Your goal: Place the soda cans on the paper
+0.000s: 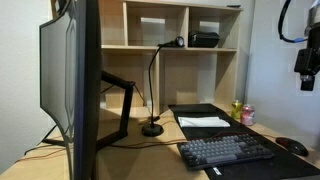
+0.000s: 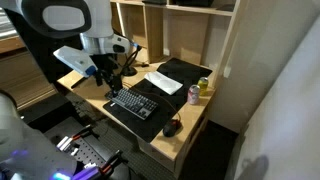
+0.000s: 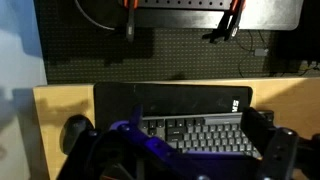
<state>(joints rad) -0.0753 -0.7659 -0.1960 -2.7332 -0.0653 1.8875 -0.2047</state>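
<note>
Wrist view shows the gripper (image 3: 170,150) with its fingers (image 3: 265,135) spread wide and nothing between them, hanging above the keyboard (image 3: 195,130). The keyboard lies on a black desk mat (image 3: 170,98) over the wooden surface (image 3: 60,110). In an exterior view the gripper (image 1: 305,80) hangs high at the edge of the frame, well above the surface and touching nothing. The paper (image 1: 203,121) lies flat on the desk mat behind the keyboard, and neither can rests on it. The soda cans (image 1: 238,110) stand upright just beside each other, to one side of the paper and apart from it: the yellow-green can (image 1: 237,106) further back, the pink-red can (image 1: 247,116) nearer the front. In an exterior view the pair shows near the surface's edge, pink-red can (image 2: 194,95) and yellow-green can (image 2: 204,86), with the paper (image 2: 163,82) between them and the robot arm (image 2: 88,40). A computer mouse (image 1: 292,146) rests past the keyboard's end, and a desk lamp (image 1: 152,128) stands beside a large monitor (image 1: 70,80)
</note>
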